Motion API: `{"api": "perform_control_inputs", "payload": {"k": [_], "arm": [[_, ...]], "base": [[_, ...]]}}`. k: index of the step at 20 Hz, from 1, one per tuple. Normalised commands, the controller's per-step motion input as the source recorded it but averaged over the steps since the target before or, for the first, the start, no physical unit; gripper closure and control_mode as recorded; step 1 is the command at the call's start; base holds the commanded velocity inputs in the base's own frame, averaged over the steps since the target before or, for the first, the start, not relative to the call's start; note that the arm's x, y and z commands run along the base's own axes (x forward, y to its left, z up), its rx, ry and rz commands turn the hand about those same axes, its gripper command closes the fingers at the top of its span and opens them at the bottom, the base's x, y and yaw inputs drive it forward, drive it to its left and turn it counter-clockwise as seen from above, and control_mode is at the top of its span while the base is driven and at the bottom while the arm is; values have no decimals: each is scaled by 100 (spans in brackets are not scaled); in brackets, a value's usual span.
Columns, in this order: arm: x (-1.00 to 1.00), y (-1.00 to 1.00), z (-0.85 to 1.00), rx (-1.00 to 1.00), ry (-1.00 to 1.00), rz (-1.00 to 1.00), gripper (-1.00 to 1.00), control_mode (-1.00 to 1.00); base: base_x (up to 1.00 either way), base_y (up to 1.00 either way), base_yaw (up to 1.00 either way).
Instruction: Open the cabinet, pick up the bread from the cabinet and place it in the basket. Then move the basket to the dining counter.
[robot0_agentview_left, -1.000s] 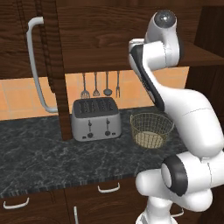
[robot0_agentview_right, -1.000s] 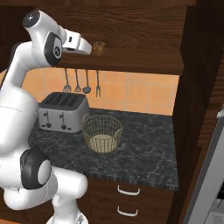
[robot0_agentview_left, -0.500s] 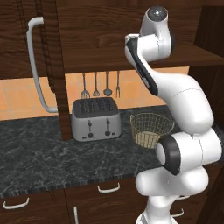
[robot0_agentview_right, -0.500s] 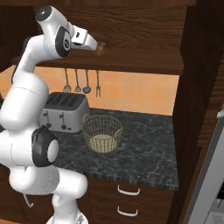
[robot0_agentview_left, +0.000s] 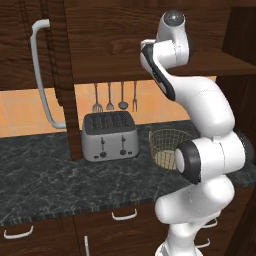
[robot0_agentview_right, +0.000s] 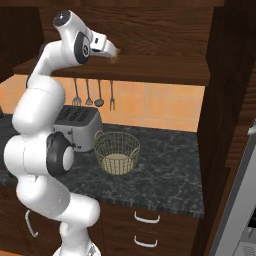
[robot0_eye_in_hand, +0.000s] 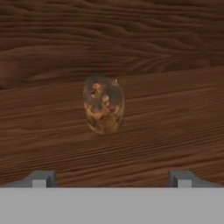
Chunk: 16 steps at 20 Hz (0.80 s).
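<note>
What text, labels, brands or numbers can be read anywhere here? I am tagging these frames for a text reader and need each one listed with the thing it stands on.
None: no readable word, number or brand in any view.
The toaster front bears only small dark knobs and slots, no lettering.
The bread, cabinet wood and basket carry no marks.

- One small tan-brown lump of bread (robot0_eye_in_hand: 103, 110) lying on the dark wood cabinet shelf (robot0_agentview_right: 150, 67).
- One round golden-tan wire mesh basket (robot0_agentview_right: 116, 151), pale bottom.
- One silver four-slot toaster (robot0_agentview_left: 110, 136).
- Four dark metal utensils (robot0_agentview_left: 115, 97) hanging in a row on the orange tiled wall.
- One long curved silver bar handle (robot0_agentview_left: 41, 75) on one open dark brown cabinet door (robot0_agentview_left: 64, 75).
- One black marbled surface (robot0_agentview_left: 45, 180).
- Two short white drawer handles (robot0_agentview_right: 141, 229) in the right base view, stacked; left base view shows more.
- Two dark fingers (robot0_eye_in_hand: 41, 178), standing well apart.
</note>
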Motion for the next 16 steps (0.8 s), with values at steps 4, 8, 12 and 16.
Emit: {"api": "perform_control_inputs", "payload": {"k": [4, 8, 12, 16], "arm": [[52, -16, 0, 0, 4, 0, -100, -100], [53, -7, 0, 0, 0, 0, -100, -100], [58, 0, 0, 0, 0, 0, -100, -100], [51, 0, -1, 0, 0, 0, -100, -100]], "base": [[0, 0, 0], [0, 0, 0], [0, 0, 0], [0, 0, 0]]}}
